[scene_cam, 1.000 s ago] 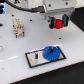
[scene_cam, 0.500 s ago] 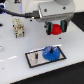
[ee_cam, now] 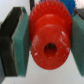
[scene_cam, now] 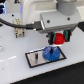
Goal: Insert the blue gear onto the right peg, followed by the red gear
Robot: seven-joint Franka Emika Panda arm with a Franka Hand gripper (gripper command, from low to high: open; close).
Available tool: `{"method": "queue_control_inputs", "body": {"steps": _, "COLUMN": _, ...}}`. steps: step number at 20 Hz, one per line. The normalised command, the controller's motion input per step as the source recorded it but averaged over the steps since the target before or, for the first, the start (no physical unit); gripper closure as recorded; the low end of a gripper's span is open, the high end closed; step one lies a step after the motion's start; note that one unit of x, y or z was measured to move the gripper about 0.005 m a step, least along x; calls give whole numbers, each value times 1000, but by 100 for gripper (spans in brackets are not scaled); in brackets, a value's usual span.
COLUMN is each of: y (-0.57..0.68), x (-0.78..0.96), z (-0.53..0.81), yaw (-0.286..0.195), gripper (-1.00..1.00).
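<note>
Red gear [scene_cam: 58, 38] sits clamped between closed jaws, hub bore facing the wrist camera; blue gear [scene_cam: 49, 53], already seated, lies toward seven o'clock below.

A white, glossy tabletop [scene_cam: 20, 70] fills the exterior view, catching soft reflections; behind it the backdrop is light, with blurred blue shapes at top

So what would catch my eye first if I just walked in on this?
Probably the bright red gear gripped in the robot's claw, filling the wrist view. Just below it in the exterior view, the blue gear sits on a dark-rimmed base plate on the white table.
</note>
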Motion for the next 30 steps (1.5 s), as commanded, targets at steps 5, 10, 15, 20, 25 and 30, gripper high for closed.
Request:
{"method": "queue_control_inputs", "body": {"steps": 5, "y": -149, "x": 355, "z": -55, "yaw": 0, "gripper": 100}}
{"method": "queue_control_inputs", "body": {"steps": 10, "y": -87, "x": 165, "z": -117, "yaw": 0, "gripper": 100}}
{"method": "queue_control_inputs", "body": {"steps": 15, "y": -84, "x": 74, "z": -116, "yaw": 0, "gripper": 100}}
{"method": "queue_control_inputs", "body": {"steps": 20, "y": -4, "x": 26, "z": 100, "yaw": 0, "gripper": 100}}
{"method": "queue_control_inputs", "body": {"steps": 25, "y": -86, "x": 18, "z": 411, "yaw": 0, "gripper": 100}}
{"method": "queue_control_inputs", "body": {"steps": 30, "y": -64, "x": 28, "z": 175, "yaw": 0, "gripper": 100}}
